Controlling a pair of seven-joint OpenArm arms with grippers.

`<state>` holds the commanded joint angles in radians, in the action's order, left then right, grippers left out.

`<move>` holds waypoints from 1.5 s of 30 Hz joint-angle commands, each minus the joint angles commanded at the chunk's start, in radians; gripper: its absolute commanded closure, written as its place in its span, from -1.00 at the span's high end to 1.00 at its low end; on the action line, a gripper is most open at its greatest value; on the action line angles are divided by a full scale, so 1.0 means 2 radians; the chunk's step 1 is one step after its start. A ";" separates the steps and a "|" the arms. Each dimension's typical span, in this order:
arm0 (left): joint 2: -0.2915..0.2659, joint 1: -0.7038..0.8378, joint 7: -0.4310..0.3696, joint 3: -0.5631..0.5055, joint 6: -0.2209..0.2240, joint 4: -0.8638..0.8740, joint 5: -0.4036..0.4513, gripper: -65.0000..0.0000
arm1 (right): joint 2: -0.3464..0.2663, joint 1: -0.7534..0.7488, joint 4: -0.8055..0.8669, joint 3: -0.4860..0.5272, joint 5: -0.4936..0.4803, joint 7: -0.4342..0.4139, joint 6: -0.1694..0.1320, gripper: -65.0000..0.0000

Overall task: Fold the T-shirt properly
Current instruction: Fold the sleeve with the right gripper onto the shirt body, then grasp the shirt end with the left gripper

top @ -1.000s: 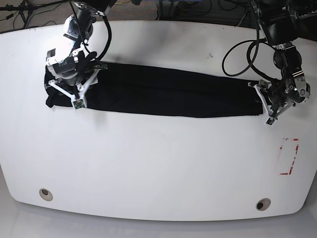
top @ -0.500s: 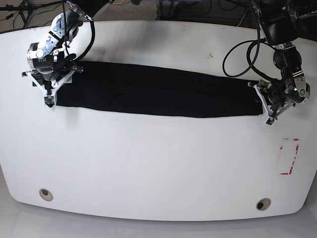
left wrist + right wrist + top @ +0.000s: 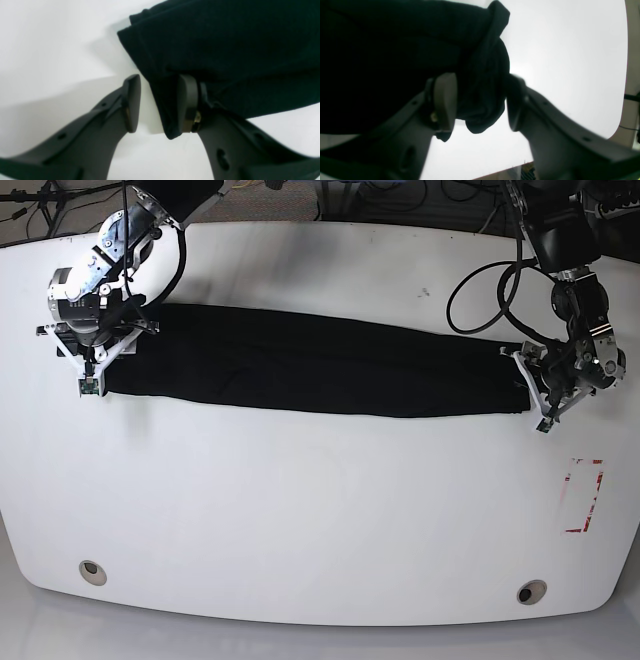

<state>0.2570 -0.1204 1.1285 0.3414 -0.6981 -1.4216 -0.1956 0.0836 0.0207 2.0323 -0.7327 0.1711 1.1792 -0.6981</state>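
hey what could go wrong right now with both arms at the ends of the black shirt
1. In the left wrist view the left gripper has only a thin edge of the T-shirt between its open fingers; closing may miss it or catch too few layers.
2. The right gripper straddles a bunched wad of cloth, so that end may fold lumpy.
3. The shirt looks stretched long across the table; pulling further could undo the fold.
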 joint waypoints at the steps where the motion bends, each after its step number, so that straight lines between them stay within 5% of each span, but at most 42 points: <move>1: 0.000 0.000 0.000 0.000 0.000 0.000 0.000 -0.29 | 0.005 0.002 0.000 0.004 0.000 0.000 0.000 -0.52; 6: 0.000 -0.001 0.000 0.000 0.000 -0.002 -0.001 -0.29 | 0.011 -0.003 -0.012 0.016 0.000 0.000 0.000 -1.00; 22: -0.001 -0.019 0.001 0.003 0.000 -0.002 -0.004 -0.27 | -0.005 -0.025 -0.159 0.014 0.000 -0.124 0.000 -0.93; 29: 0.001 -0.031 0.003 0.004 0.000 -0.001 -0.061 -0.21 | -0.007 -0.025 -0.173 0.014 0.000 -0.133 0.000 -0.93; 36: 0.002 -0.034 0.030 0.053 0.000 -0.001 -0.133 0.31 | -0.006 -0.025 -0.173 0.014 0.000 -0.133 0.000 -0.93; 45: 0.003 -0.046 0.067 0.114 0.000 0.003 -0.151 0.33 | -0.006 -0.028 -0.173 0.014 0.000 -0.133 0.000 -0.93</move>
<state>0.2631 -0.2125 1.2620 0.5685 -0.6981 -1.4154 -0.4979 0.0713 -0.0345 1.6870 -0.7050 0.1711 0.9137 -0.6981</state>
